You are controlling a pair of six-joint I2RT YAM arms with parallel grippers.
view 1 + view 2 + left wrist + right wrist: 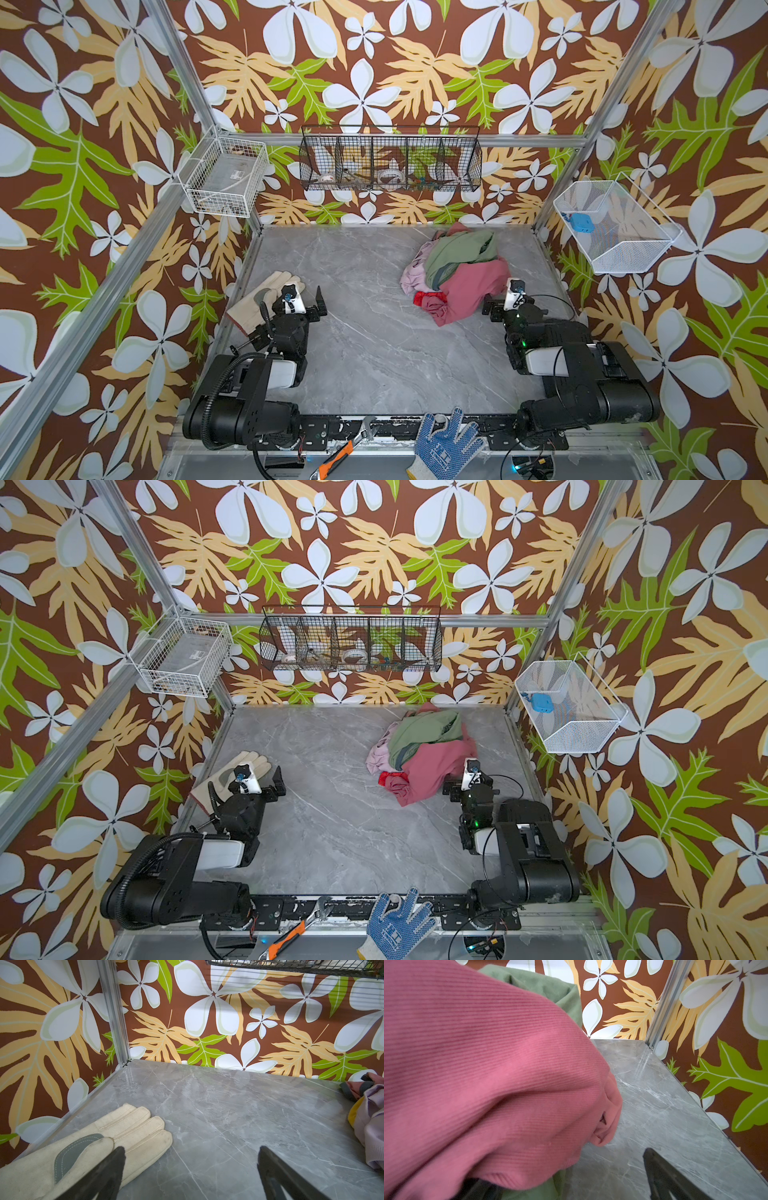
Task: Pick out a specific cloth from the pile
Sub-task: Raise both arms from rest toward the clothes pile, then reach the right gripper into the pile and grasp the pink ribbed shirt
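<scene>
I see both sets of jaws spread wide and empty: left gripper point(190, 1155) over the beige work glove point(133, 1126), right gripper point(564, 1169) just beside the dusty rose cloth point(473, 286) on the pile's point(457, 249) near side.

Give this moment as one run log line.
left gripper: jaws open, by beige glove | right gripper: jaws open, at cloth | cloth: in pile, not held

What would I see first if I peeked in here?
The loud flower walls all around would grab you first. Next comes the pile of soft cloths at the back right of the table, with the rose cloth spilling down its front. A blue dotted glove lies at the front edge.
</scene>
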